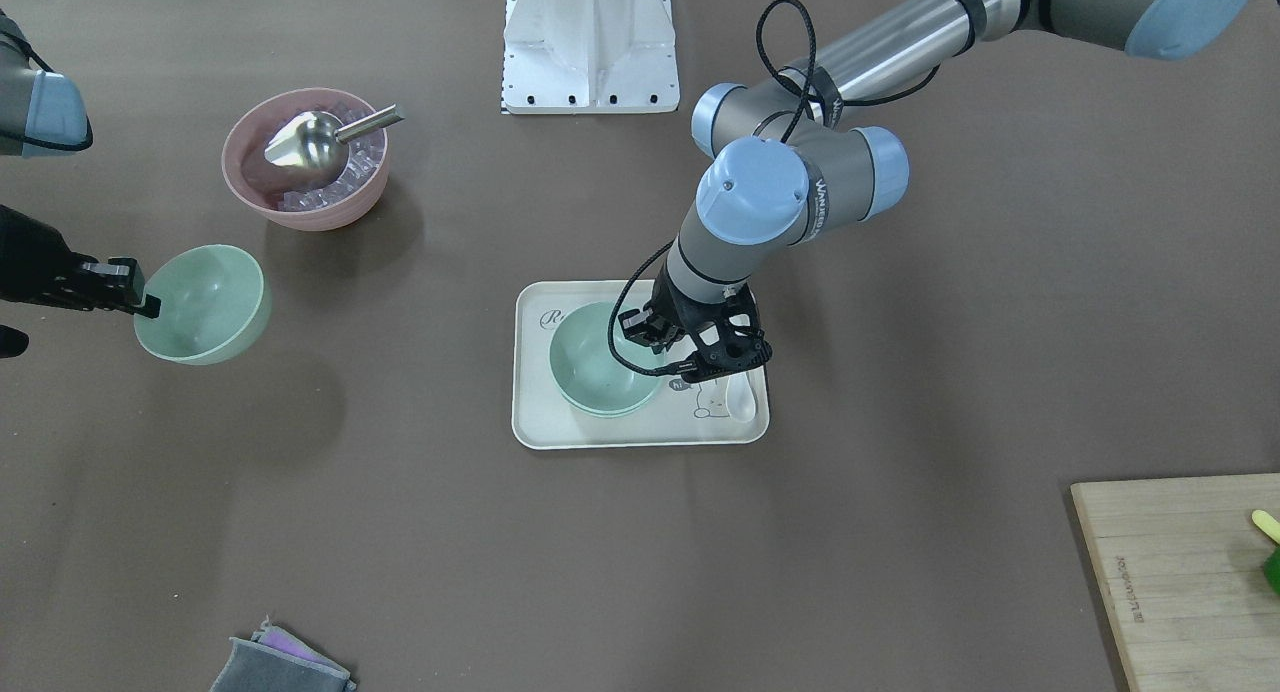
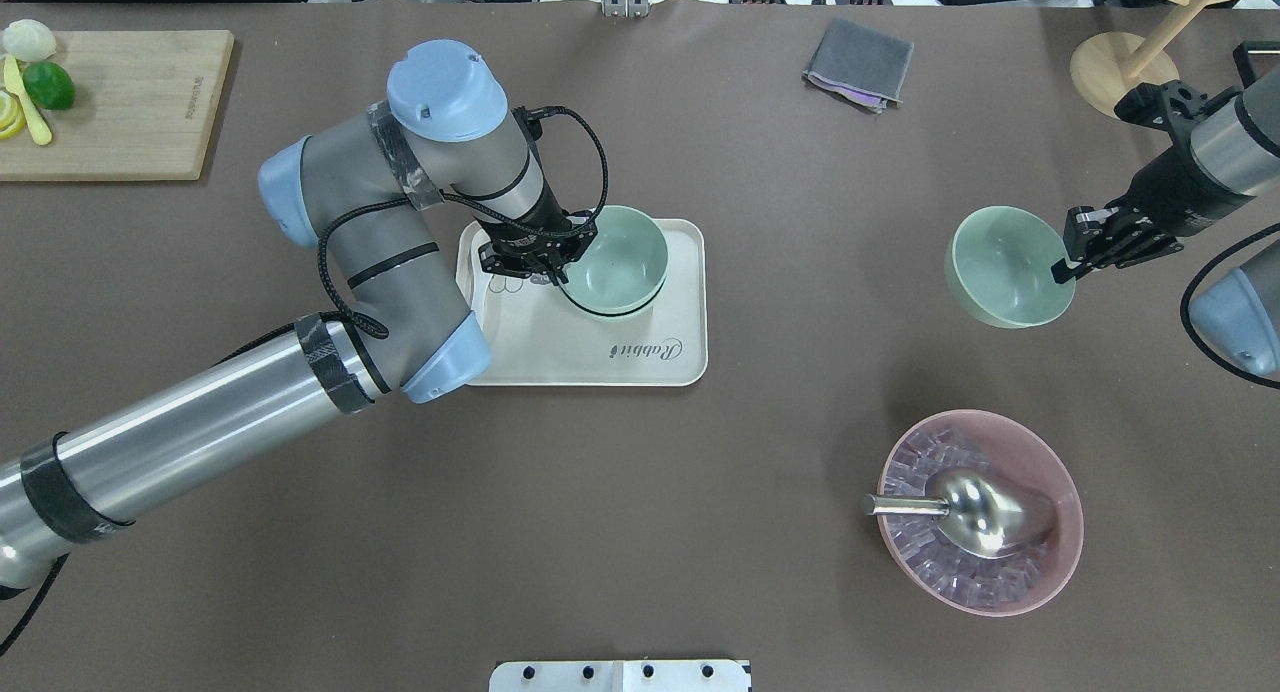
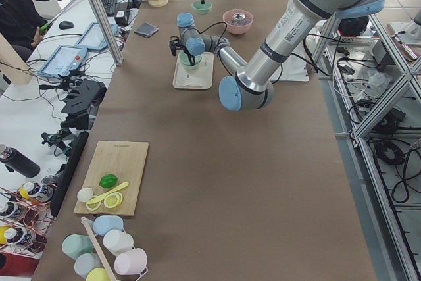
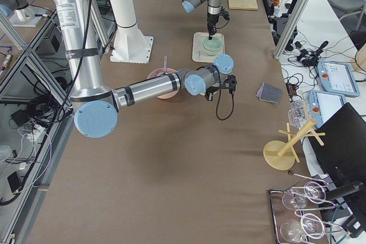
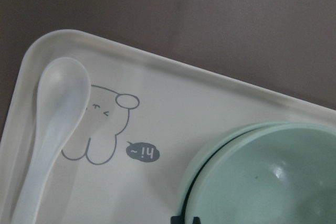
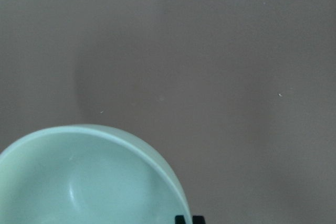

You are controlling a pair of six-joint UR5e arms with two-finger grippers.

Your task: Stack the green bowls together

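Two green bowls [image 2: 615,257] sit nested on the cream tray [image 2: 600,362], one inside the other, and also show in the front view [image 1: 600,357]. My left gripper [image 2: 555,262] is shut on the near rim of the upper bowl [image 5: 273,182], with a dark gap showing between the two rims. The third green bowl [image 2: 1005,267] hangs tilted above the table at the right. My right gripper [image 2: 1065,267] is shut on its rim, as the front view [image 1: 150,305] and the right wrist view [image 6: 89,182] also show.
A white spoon [image 5: 52,129] lies on the tray beside the stack. A pink bowl [image 2: 985,592] of ice holds a metal scoop [image 2: 980,507]. A cutting board [image 2: 120,112] with fruit, a grey cloth [image 2: 860,62] and a wooden stand [image 2: 1120,67] line the far edge.
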